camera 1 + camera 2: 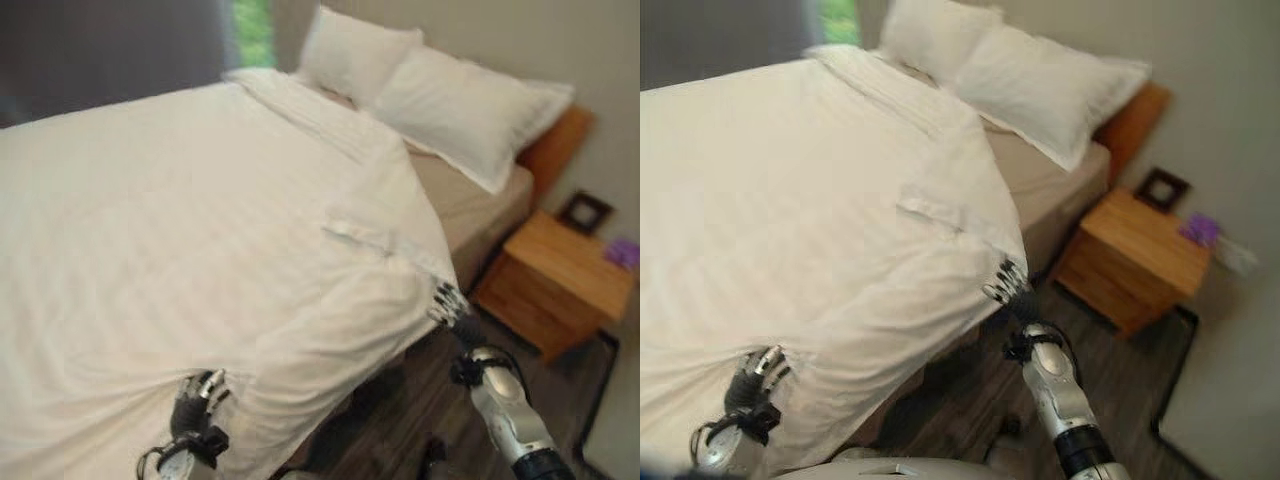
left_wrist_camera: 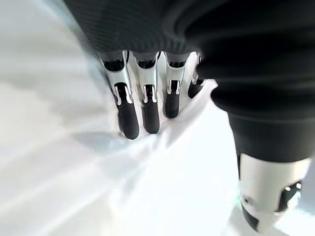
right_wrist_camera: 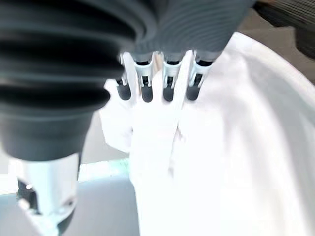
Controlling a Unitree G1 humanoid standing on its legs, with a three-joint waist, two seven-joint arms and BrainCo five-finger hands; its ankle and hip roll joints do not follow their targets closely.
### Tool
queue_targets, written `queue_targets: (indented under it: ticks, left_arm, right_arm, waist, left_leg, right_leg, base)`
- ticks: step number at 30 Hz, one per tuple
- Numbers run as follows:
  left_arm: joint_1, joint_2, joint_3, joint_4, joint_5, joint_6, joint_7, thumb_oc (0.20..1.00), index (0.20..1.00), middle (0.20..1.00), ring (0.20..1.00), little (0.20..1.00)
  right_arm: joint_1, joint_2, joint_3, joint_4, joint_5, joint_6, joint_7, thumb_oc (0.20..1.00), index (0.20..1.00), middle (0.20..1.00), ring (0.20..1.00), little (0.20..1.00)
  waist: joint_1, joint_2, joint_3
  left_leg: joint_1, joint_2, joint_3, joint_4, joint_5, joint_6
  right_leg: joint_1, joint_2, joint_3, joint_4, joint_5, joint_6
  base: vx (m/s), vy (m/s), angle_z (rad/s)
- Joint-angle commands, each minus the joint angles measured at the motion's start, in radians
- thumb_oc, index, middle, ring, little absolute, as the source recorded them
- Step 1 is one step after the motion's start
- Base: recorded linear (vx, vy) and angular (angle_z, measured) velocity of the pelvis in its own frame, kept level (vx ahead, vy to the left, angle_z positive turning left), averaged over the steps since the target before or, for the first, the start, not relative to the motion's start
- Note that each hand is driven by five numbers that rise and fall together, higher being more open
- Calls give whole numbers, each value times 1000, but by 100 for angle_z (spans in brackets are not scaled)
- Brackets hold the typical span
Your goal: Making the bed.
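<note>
A white duvet (image 1: pixel 180 220) covers most of the bed, its near corner hanging over the side. Two white pillows (image 1: pixel 470 115) (image 1: pixel 355 50) lie at the head, with bare beige sheet (image 1: pixel 470 205) below them. My right hand (image 1: pixel 447 300) is at the duvet's hanging corner; in the right wrist view its fingers (image 3: pixel 167 83) are straight against a fold of the cloth (image 3: pixel 157 147). My left hand (image 1: pixel 197 400) rests on the duvet's near edge, its straight fingers (image 2: pixel 147 108) pressing the cloth and the thumb (image 2: pixel 268 196) held apart.
A wooden nightstand (image 1: pixel 555 275) stands right of the bed, carrying a dark picture frame (image 1: pixel 585 212) and a purple object (image 1: pixel 623 252). The wooden headboard (image 1: pixel 555 145) meets the wall. Dark wood floor (image 1: pixel 400 430) runs along the bed's side.
</note>
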Motion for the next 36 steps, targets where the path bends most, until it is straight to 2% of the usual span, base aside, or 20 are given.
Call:
queue_targets:
  ticks: [1,3,4,5,6,7,8,9,10,11,13,15,16,17,19,20,27,29,32,36]
  left_arm:
    - [-201,-88,-138,-56,41,-4,-118,1000,1000,1000,1000,1000]
    - [-190,-86,-128,-59,34,-2,-123,1000,1000,1000,1000,1000]
    - [-168,-104,-98,-51,-7,-1,-121,1000,1000,1000,1000,1000]
    - [-157,-112,-89,-40,-14,0,-120,1000,1000,1000,1000,1000]
    - [-157,-113,-89,-40,-14,0,-120,1000,1000,1000,1000,1000]
    - [-142,-133,-66,-36,-36,1,-109,1000,1000,1000,1000,1000]
    - [-137,-156,-53,-34,-71,0,-97,1000,1000,1000,1000,1000]
    - [-138,-156,-53,-34,-71,0,-97,1000,1000,1000,1000,1000]
    - [-111,-173,-35,-39,-100,7,-105,1000,1000,1000,1000,1000]
    - [-99,-178,-32,-34,-95,13,-107,1000,1000,1000,1000,1000]
    - [-88,-184,-30,-35,-93,19,-115,1000,1000,1000,1000,1000]
    - [-79,-188,-38,-40,-83,25,-125,1000,1000,1000,1000,1000]
    - [-78,-187,-38,-40,-83,25,-125,1000,1000,1000,1000,1000]
    - [-75,-177,-42,-56,-56,26,-125,1000,1000,1000,1000,1000]
    - [-80,-176,-43,-72,-51,25,-116,1000,1000,1000,1000,1000]
    - [-87,-177,-49,-64,-42,23,-111,1000,1000,1000,1000,1000]
    - [-118,-165,-59,-60,-20,16,-92,1000,1000,1000,1000,1000]
    - [-127,-163,-52,-66,-29,12,-77,1000,1000,1000,1000,1000]
    - [-137,-133,-53,-50,34,6,-47,1000,1000,1000,1000,1000]
    - [-126,-109,-36,-80,41,2,-69,1000,1000,1000,1000,1000]
  right_arm:
    - [-24,-65,-77,-118,-13,-48,-17,1000,1000,1000,1000,1000]
    - [-29,-71,-87,-110,-6,-50,-20,1000,1000,1000,1000,1000]
    - [-53,-79,-82,-85,17,-54,-22,1000,1000,1000,1000,1000]
    - [-55,-91,-85,-72,20,-54,-22,1000,1000,1000,1000,1000]
    - [-55,-92,-85,-71,21,-55,-21,1000,1000,1000,1000,1000]
    - [-55,-119,-97,-62,16,-58,-27,1000,1000,1000,1000,1000]
    - [-43,-129,-116,-70,24,-61,-41,1000,1000,1000,1000,1000]
    - [-43,-129,-116,-70,24,-61,-41,1000,1000,1000,1000,1000]
    - [-30,-136,-133,-76,25,-65,-49,1000,1000,1000,1000,1000]
    - [-19,-140,-138,-76,10,-60,-59,1000,1000,1000,1000,1000]
    - [6,-137,-162,-64,-8,-50,-77,1000,1000,1000,1000,1000]
    - [27,-112,-190,-52,14,-48,-81,1000,1000,1000,1000,1000]
    - [28,-112,-190,-52,14,-48,-81,1000,1000,1000,1000,1000]
    - [44,-99,-202,-40,14,-49,-85,1000,1000,1000,1000,1000]
    - [48,-78,-198,-28,12,-49,-93,1000,1000,1000,1000,1000]
    - [49,-69,-192,-22,11,-51,-94,1000,1000,1000,1000,1000]
    - [40,-30,-154,-33,31,-53,-75,1000,1000,1000,1000,1000]
    - [36,-23,-143,-48,22,-55,-78,1000,1000,1000,1000,1000]
    - [12,-1,-118,-49,28,-59,-74,1000,1000,1000,1000,1000]
    - [36,-5,-128,-59,11,-49,-58,1000,1000,1000,1000,1000]
  waist:
    - [-63,51,45]
    - [-67,51,42]
    - [-49,61,39]
    - [-41,64,39]
    - [-45,66,39]
    - [-30,70,46]
    - [-43,74,61]
    - [-45,73,60]
    - [-56,65,72]
    - [-61,64,67]
    - [-70,71,59]
    - [-81,76,55]
    - [-82,76,55]
    - [-91,76,48]
    - [-97,82,37]
    - [-103,90,32]
    - [-117,89,30]
    - [-126,106,58]
    - [-128,122,101]
    - [-151,131,95]
  left_leg:
    - [-112,-26,-11,71,123,11]
    - [-113,-7,-40,76,121,-6]
    - [-120,51,-68,91,166,-29]
    - [-145,66,-80,115,225,-38]
    - [-146,67,-84,115,225,-39]
    - [-190,74,-73,166,336,-36]
    - [-220,91,3,174,391,-17]
    - [-222,90,1,171,396,-18]
    - [-240,140,222,212,399,-7]
    - [-234,158,315,223,381,-11]
    - [-223,142,413,228,349,-17]
    - [-233,80,445,252,321,-14]
    - [-235,79,443,256,318,-13]
    - [-232,18,472,217,273,7]
    - [-193,-40,490,126,202,49]
    - [-177,-56,490,96,198,55]
    - [-131,-69,477,27,204,56]
    - [-116,-68,476,14,184,84]
    - [-88,-54,500,12,160,98]
    - [-30,-16,442,-32,152,68]
  right_leg:
    - [144,-27,-46,-77,107,26]
    - [151,-27,-85,-63,92,19]
    - [180,2,-149,-90,36,-7]
    - [209,28,-149,-125,16,-26]
    - [213,29,-154,-129,17,-27]
    - [260,50,-210,-158,5,-53]
    - [291,57,-251,-169,1,-71]
    - [289,56,-253,-171,4,-71]
    - [319,70,-338,-200,-1,-96]
    - [322,75,-374,-209,-4,-103]
    - [332,83,-426,-219,-10,-112]
    - [342,87,-460,-228,-9,-118]
    - [343,86,-462,-229,-10,-117]
    - [342,96,-478,-235,-4,-118]
    - [329,111,-487,-232,-6,-118]
    - [319,121,-490,-226,-6,-117]
    - [317,128,-497,-221,-1,-112]
    - [238,98,-496,-41,-12,-98]
    - [113,69,-466,192,39,-27]
    - [76,27,-378,73,59,-46]
  base:
    - [207,-524,165]
    - [139,-453,111]
    - [110,-578,76]
    - [109,-577,67]
    - [55,-493,30]
    - [26,-475,25]
    - [20,-472,31]
    - [-96,-511,65]
    - [-117,-486,84]
    - [-150,-599,87]
    - [-104,-308,88]
    - [-89,-179,54]
    - [-83,-166,46]
    - [-56,-129,48]
    - [-59,-99,23]
    - [-41,-18,7]
    - [-9,30,3]
    - [-38,130,-18]
    - [-25,65,-28]
    - [263,-169,-20]
